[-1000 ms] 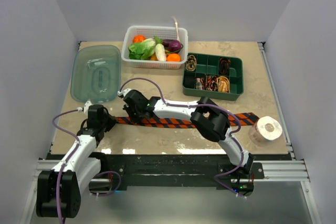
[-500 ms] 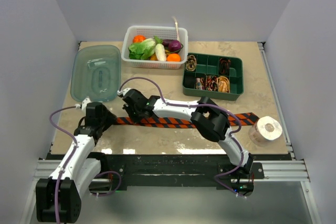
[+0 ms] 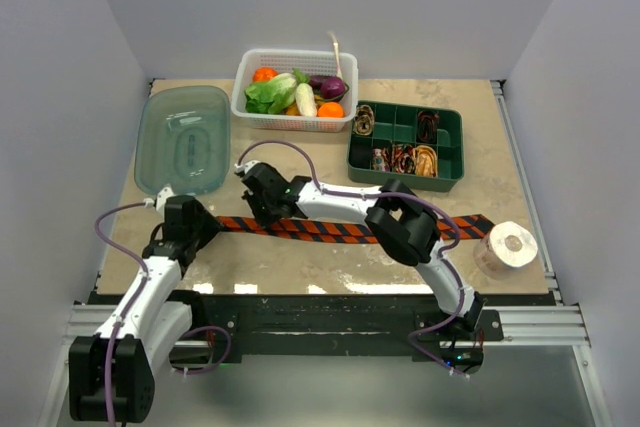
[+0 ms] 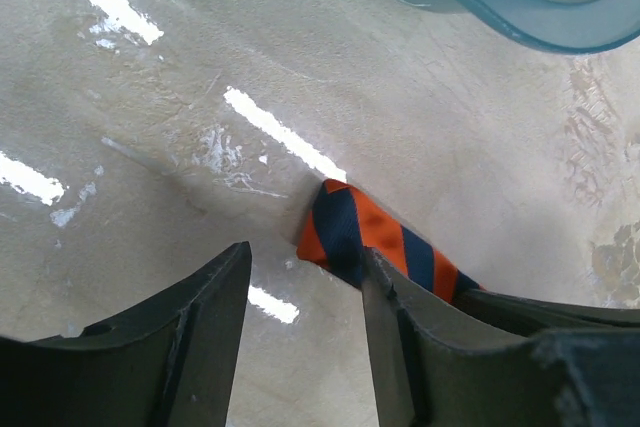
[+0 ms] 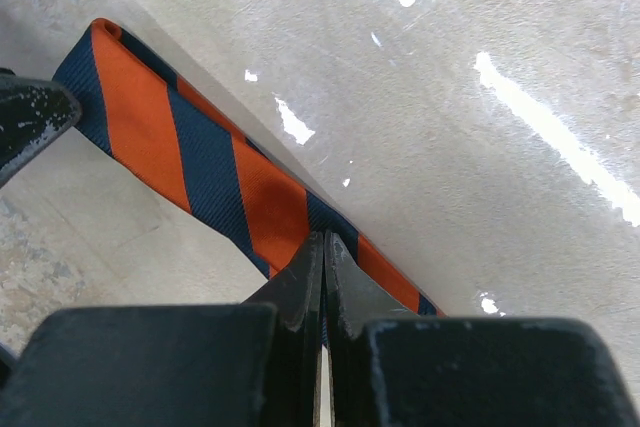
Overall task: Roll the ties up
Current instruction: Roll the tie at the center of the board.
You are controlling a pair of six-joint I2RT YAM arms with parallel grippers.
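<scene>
Shifted since a second ago: right gripper (image 3: 262, 205) and the striped tie (image 3: 335, 231) it pinches sit farther up the table (image 3: 300, 267); I log the tie stretched left to right, left gripper (image 3: 203, 227) at its left tip. Left wrist: left gripper (image 4: 305, 257) released, empty, tie tip just beside one finger. Right wrist: right gripper (image 5: 322, 247) clenched on the tie's edge.

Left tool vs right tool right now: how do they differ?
Left tool is open, holding nothing; right tool is shut, pinching the striped tie. Left tool sits at the tie's end; right tool grips farther along. Both are low over the table.
</scene>
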